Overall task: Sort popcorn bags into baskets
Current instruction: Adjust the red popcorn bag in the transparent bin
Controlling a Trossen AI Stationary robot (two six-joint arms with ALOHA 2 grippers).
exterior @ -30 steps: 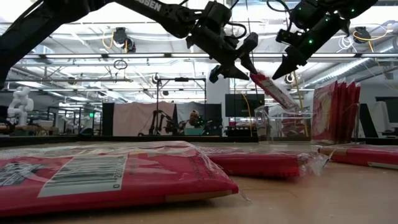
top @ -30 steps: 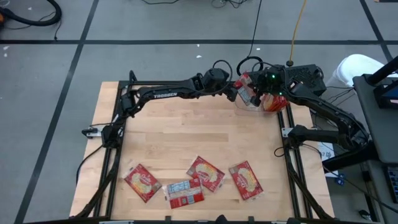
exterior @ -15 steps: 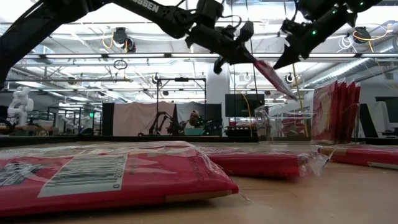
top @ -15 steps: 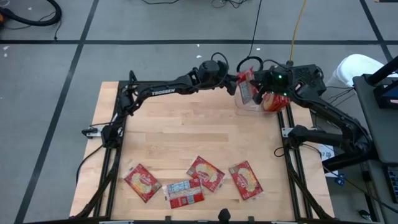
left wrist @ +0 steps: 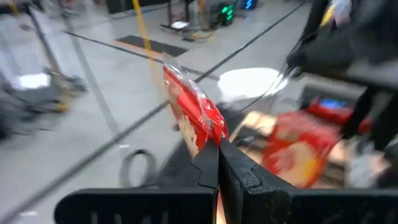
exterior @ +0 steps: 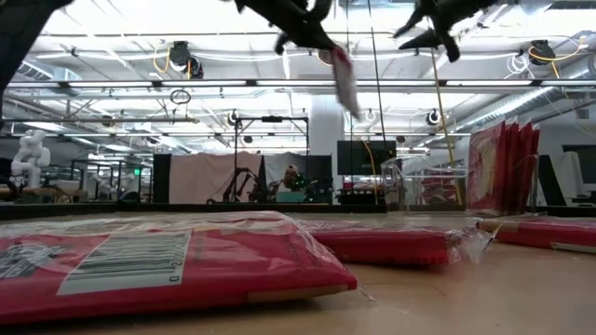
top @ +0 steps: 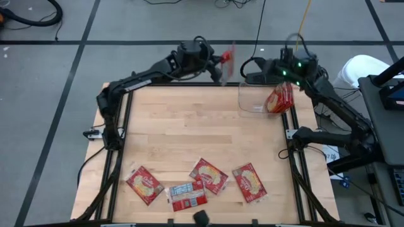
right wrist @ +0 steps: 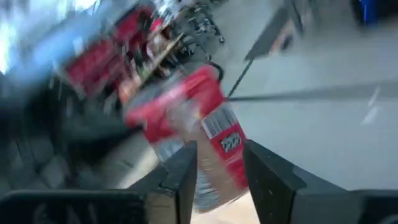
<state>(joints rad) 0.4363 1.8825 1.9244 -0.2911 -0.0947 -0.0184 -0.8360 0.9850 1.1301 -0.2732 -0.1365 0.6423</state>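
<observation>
My left gripper (top: 219,60) is high over the table's far edge, shut on a red popcorn bag (top: 228,53) (left wrist: 191,112); in the low view the popcorn bag (exterior: 345,79) hangs under my left gripper (exterior: 312,26). My right gripper (top: 259,70) (exterior: 424,28) stands open to its right, above the clear basket (top: 252,101), apart from that bag. The bag (right wrist: 193,130) also shows beyond the right gripper's open fingers. Red bags (top: 279,98) stand on edge in the basket's right side. Several more bags (top: 208,176) lie flat near the table's front edge. My left gripper pinches one end of the popcorn bag (left wrist: 208,134) between its two shut fingers. The fingers come about level from the table's left. The bag is lifted clear of the table and basket and hangs slanting below the fingers, edge-on to the high camera.
The basket sits at the table's far right corner beside the right arm's frame (top: 293,135). Bags lying near the low camera (exterior: 168,265) fill the low view's foreground. Bare wood (top: 189,126) spans the table's middle.
Over the basket my left gripper has shut on the bag that my right gripper held, and the right has opened and let go. The left has risen and moved toward the table's left with the bag, clear of the basket. The right has risen and rolled.
</observation>
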